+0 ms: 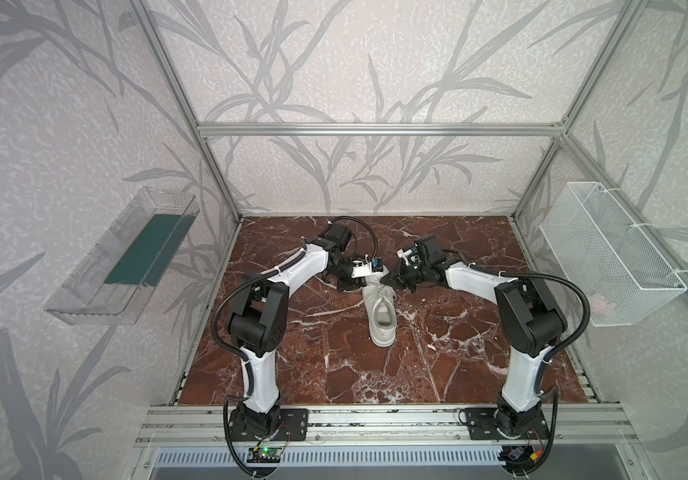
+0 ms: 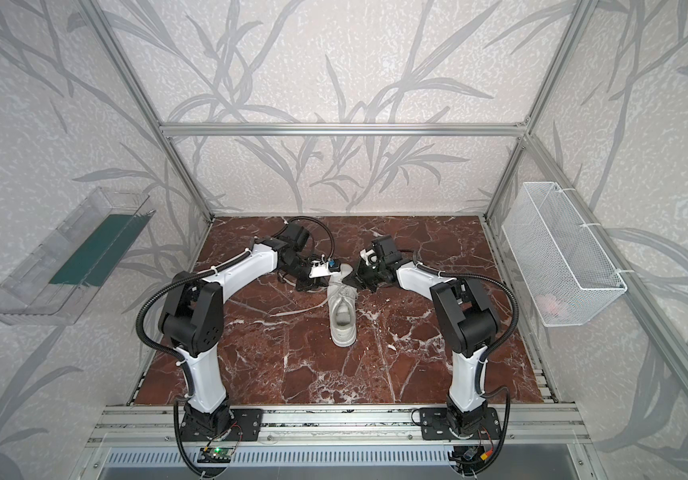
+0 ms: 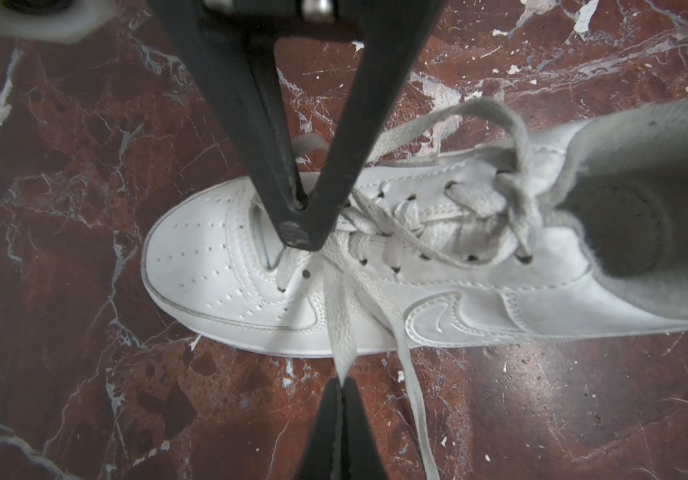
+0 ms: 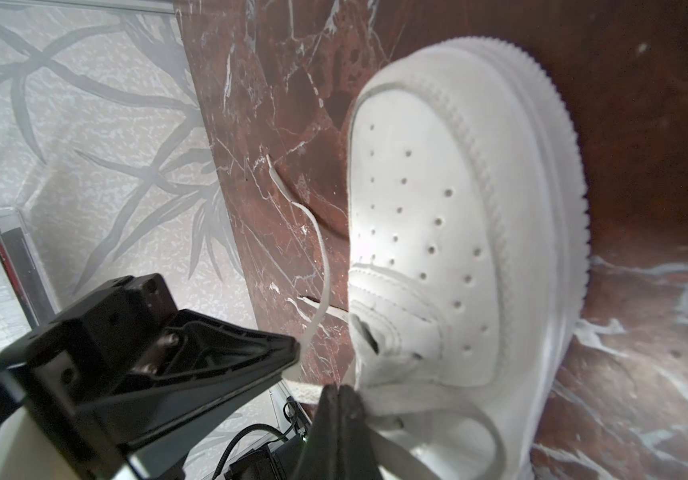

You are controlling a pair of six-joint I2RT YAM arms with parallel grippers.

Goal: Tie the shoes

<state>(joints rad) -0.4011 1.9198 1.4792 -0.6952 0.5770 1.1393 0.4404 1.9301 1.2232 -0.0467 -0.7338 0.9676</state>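
The white sneaker [image 1: 383,328] [image 2: 342,328] lies mid-table on the red marble board, toe pointing away, heel toward the arm bases. Both grippers meet over its toe end. My left gripper [image 3: 340,380] [image 1: 365,284] is shut on a flat white lace [image 3: 340,328] that runs out from the lower eyelets, just off the shoe's side. My right gripper [image 4: 340,388] [image 1: 384,280] is shut on another lace strand [image 4: 305,390] at the lower lacing. In the left wrist view its fingertips [image 3: 298,237] are pressed together on the crossed laces. A loose lace tail [image 1: 325,311] trails over the board to the left.
A clear plastic tray [image 1: 126,266] hangs on the left wall and a white wire basket [image 1: 612,257] on the right wall. Aluminium frame posts [image 1: 217,178] fence the marble board [image 1: 438,365]. The arm bases stand on the front rail.
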